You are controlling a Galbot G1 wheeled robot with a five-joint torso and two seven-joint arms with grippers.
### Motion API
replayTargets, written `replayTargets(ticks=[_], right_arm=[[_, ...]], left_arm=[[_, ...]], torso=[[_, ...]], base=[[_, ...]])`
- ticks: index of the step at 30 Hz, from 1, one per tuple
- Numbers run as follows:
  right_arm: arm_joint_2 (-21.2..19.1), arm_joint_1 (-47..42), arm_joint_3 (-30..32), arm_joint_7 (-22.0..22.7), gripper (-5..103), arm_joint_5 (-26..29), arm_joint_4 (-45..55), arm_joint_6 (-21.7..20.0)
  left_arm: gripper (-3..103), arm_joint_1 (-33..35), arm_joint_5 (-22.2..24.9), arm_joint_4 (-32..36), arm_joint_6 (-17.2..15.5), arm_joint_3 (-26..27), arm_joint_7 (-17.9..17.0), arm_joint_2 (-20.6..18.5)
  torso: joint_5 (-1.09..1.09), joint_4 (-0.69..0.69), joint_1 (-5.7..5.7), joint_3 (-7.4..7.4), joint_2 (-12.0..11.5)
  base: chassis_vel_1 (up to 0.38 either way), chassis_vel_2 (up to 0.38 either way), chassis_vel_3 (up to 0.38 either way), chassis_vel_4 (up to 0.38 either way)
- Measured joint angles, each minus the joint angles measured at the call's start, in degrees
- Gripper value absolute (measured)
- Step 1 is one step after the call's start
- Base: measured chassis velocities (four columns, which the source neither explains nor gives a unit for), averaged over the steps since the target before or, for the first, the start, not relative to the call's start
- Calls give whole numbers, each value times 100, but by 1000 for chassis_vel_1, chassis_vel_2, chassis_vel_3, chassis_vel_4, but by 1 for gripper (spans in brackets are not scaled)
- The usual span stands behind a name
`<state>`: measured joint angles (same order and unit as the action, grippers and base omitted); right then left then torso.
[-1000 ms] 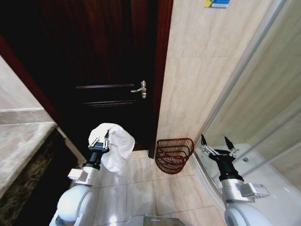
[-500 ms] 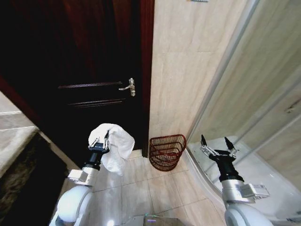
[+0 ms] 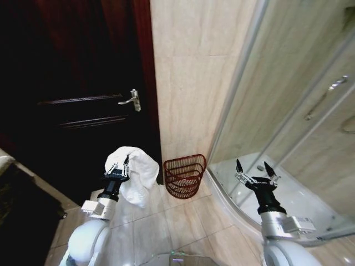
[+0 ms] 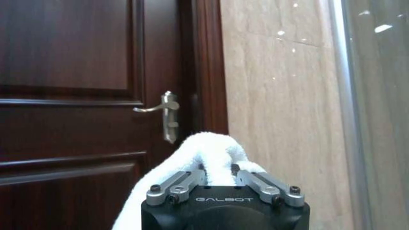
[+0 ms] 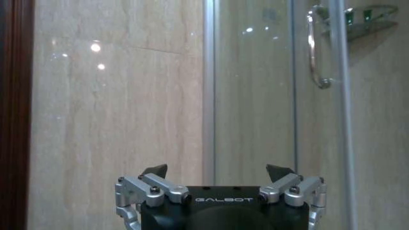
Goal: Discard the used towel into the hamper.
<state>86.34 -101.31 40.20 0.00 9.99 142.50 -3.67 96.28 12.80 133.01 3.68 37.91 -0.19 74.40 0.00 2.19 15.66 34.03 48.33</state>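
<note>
The camera has swung right since the earlier frame – door handle [image 3: 132, 100] and hamper [image 3: 184, 175] sit further left. The hamper stands on the tiled floor [image 3: 183, 221] against the far wall, apparently empty. Left gripper [image 3: 117, 166] pinches the white towel [image 3: 136, 174]; right gripper [image 3: 254, 169] spread, near the shower enclosure [image 3: 288, 111].

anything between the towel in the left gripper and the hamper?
No. In the head view the towel, held by the left gripper, hangs just left of the hamper. Between them is bare floor tile and the dark door frame's foot.
</note>
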Motion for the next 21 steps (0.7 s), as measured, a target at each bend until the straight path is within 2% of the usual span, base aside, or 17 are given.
replayTargets(ticks=[14, 21], right_arm=[[76, 60, -60, 64, 100, -105, -3, 4], [126, 86, -59, 120, 100, -223, -69, 5]], left_arm=[[11, -126, 138, -297, 106, -7, 4, -60], [11, -167, 444, -460, 182, 49, -16, -36]], torso=[[-1, 0, -152, -207, -359], [0, 0, -223, -293, -516]], base=[[-18, -15, -26, -29], [-7, -5, -8, -6]])
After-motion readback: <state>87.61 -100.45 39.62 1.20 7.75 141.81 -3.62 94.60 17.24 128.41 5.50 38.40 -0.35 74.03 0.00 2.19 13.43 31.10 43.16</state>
